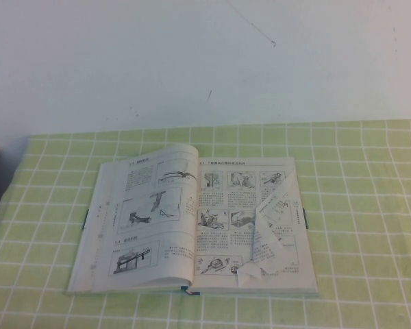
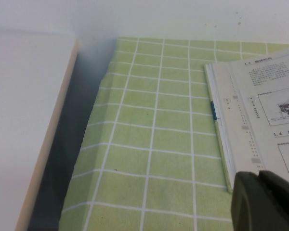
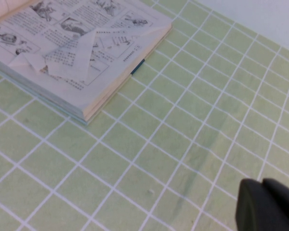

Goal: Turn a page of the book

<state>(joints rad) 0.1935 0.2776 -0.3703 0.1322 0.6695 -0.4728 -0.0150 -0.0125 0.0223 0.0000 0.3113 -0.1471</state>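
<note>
The book (image 1: 195, 226) lies open and flat on the green checked tablecloth (image 1: 370, 205), roughly mid-table in my high view, its dark teal cover edge showing at the spine's near end. Both open pages carry line drawings and blocks of small black text. On the book's right-hand side, one page (image 1: 270, 233) is crumpled and folded over on itself, its loose corner bent inward and lying creased across the printed drawings beneath; my right wrist camera shows the same fold (image 3: 84, 53) resting on the stack of pages.

Neither of my arms appears in the high view. My left gripper (image 2: 267, 202) shows only as a dark tip at the corner of its wrist view, just beside the book's left edge (image 2: 221, 125), holding nothing that I can see; whether its fingers are parted I cannot tell. My right gripper (image 3: 267, 207) likewise shows as a dark tip over bare cloth, well apart from the book, and I cannot tell its opening either.

A pale board (image 2: 33, 120) sits beyond the cloth's left edge.
</note>
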